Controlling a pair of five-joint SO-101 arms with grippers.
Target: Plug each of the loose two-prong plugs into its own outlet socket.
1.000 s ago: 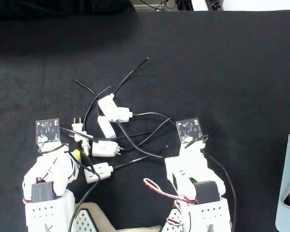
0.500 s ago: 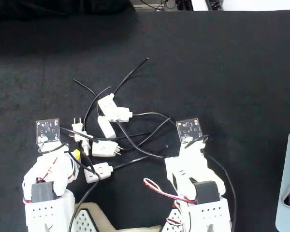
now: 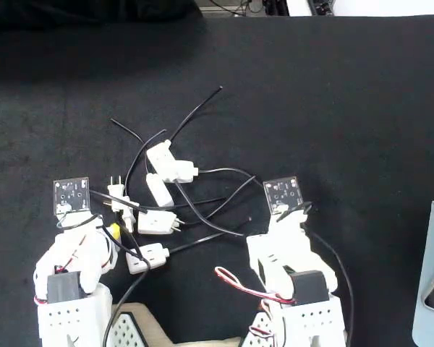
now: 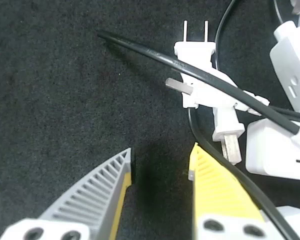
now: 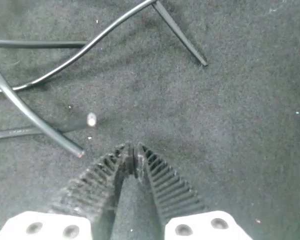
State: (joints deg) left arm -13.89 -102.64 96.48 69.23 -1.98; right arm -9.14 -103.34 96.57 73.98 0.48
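Black cords point(image 4: 155, 53) cross over the white plugs point(image 3: 156, 223) near the tabletop's point(image 3: 347, 108) front edge, where the left tool point(image 4: 160, 167) stands apart and the right tool point(image 5: 135, 154) sits pinched together.

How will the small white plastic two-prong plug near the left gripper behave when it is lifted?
The small white plastic two-prong plug looks light and rigid, so it should probably lift easily. A black cable lies across it, so the plug may snag or drag that cable along.
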